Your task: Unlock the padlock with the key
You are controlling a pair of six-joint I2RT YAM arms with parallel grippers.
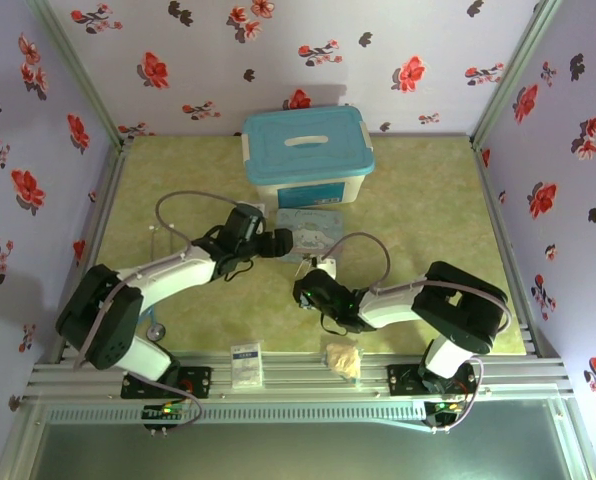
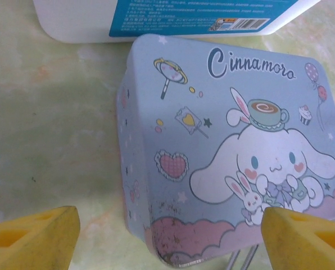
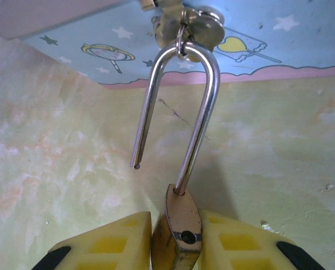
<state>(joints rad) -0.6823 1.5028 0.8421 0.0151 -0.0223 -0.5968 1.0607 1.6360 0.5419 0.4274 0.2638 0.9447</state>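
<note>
Padlock [image 3: 179, 230] body stands edge-on between the yellow pads of the right pincer [image 3: 176, 242], which is clenched on it low over the counter [image 3: 72, 169]. Its silver shackle [image 3: 184, 84] is already sprung: one leg runs into the brass body, the other hangs free beside it. The top of the loop carries a small ring [image 3: 180, 42] with bits of pale metal, lying against the edge of the blue cartoon tin [image 3: 297, 50]. Those bits may be the key; it is too blurred to tell, and nothing sits in the dark hole on the body.

The left pincer [image 2: 170, 236] is released, fingers [image 2: 35, 236] spread wide on the left side of the tin [image 2: 223, 140], grasping nothing. A white storage box [image 1: 308, 150] with a teal lid stands just behind the tin.

Likely trouble from here:
- the body is pinched across its broad faces, so a tug could make it swivel or squirt out of the pads
- if the ring is caught on the tin, drawing the padlock back would drag the tin, since nothing holds it
- pressing the free leg against tin or counter could snap the shackle shut again
- the ring's small pieces could slide off the open leg and scatter
</note>
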